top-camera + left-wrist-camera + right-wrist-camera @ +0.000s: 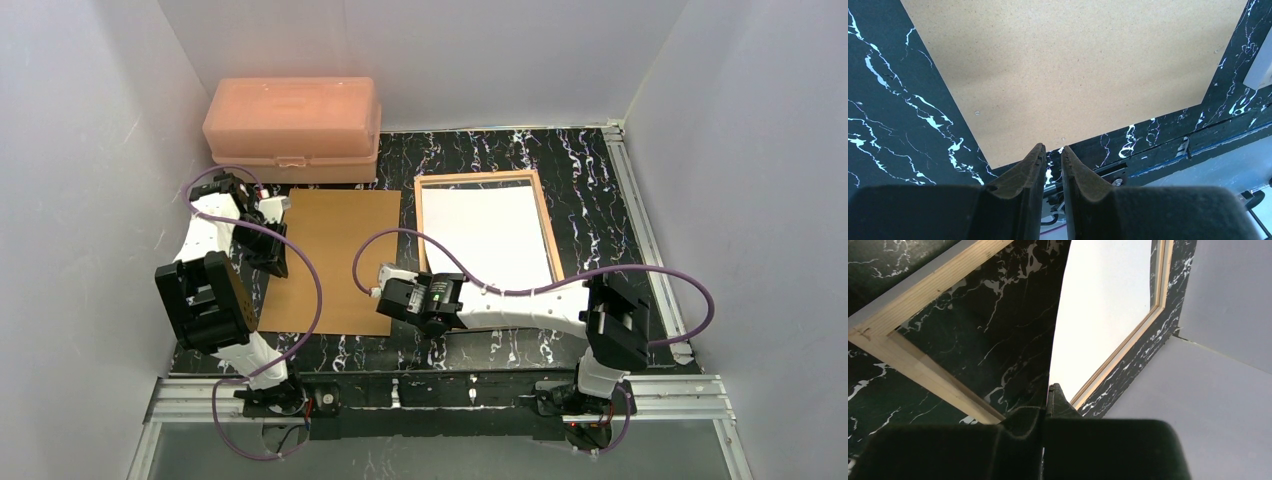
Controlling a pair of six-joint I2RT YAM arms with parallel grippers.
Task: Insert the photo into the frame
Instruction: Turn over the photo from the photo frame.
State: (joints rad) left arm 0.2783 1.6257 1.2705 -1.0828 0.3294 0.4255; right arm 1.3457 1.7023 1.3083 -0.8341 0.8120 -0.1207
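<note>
Right claw [1052, 390], pressed together on the near edge of the photo [1103, 305], held the sheet tilted over the frame [923, 372] on the right of the surface [590, 200], where a slipping pinch could drop it askew across the wooden rim.

white photo [490, 235], tan frame [478, 179], black white-veined table [590, 190]

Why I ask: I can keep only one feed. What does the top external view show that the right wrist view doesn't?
Only top external: the pink box, the brown backing board and the left arm. Only right wrist: the right claw closed on the photo's edge, close up. Both: the frame, wood back up, the photo's white back and the marbled table.
</note>
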